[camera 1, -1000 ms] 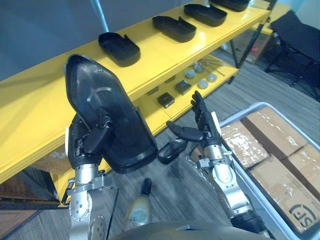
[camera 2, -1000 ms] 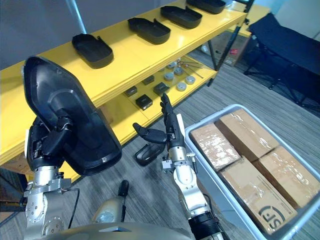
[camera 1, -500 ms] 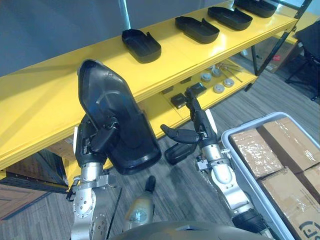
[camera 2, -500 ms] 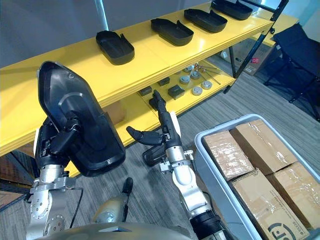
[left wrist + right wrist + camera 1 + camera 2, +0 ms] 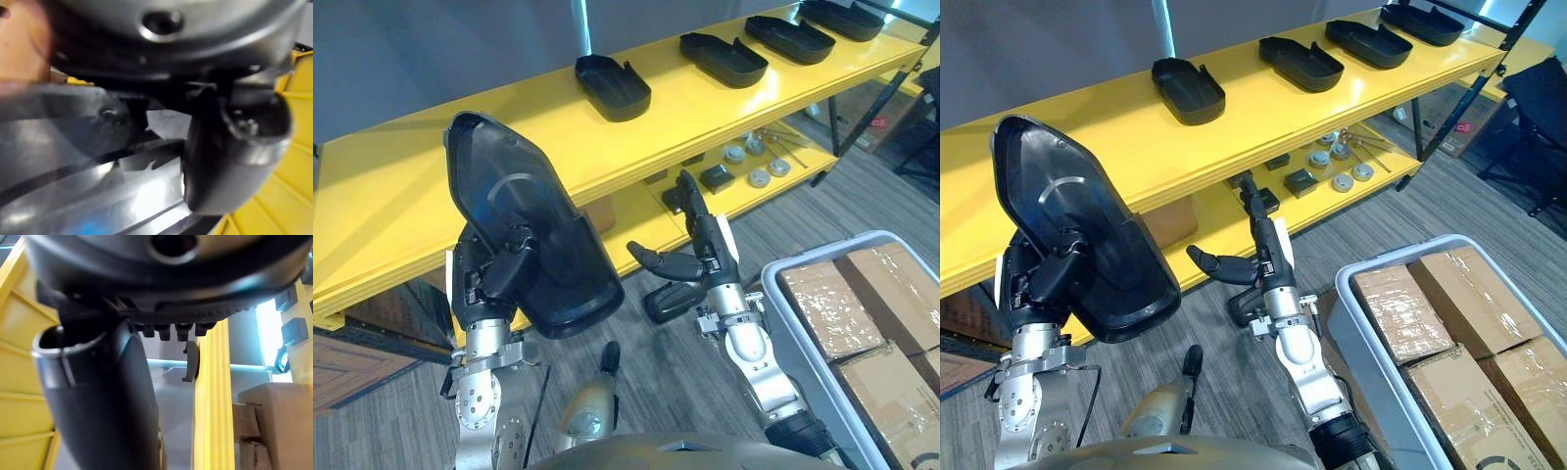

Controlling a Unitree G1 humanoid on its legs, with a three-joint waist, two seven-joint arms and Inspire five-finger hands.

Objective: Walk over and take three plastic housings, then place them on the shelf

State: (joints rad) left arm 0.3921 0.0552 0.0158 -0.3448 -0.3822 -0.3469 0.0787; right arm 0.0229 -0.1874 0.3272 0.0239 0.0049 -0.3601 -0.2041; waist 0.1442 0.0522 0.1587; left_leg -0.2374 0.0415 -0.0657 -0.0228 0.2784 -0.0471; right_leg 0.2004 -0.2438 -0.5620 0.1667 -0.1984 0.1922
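While the left hand (image 5: 481, 284) still grips the housing (image 5: 504, 181), the right hand (image 5: 710, 257) keeps fingers straight.

The dark right hand (image 5: 161, 264) fills the near field, its thick rounded thumb (image 5: 102, 401) standing out and its fingers (image 5: 168, 326) showing as a short row beside it. Past them runs the narrow front edge of a yellow shelf (image 5: 211, 401), with a small dark curved piece (image 5: 192, 361) against it. Beyond the edge sit a brown cardboard box (image 5: 274, 416) and small black blocks (image 5: 293, 330)
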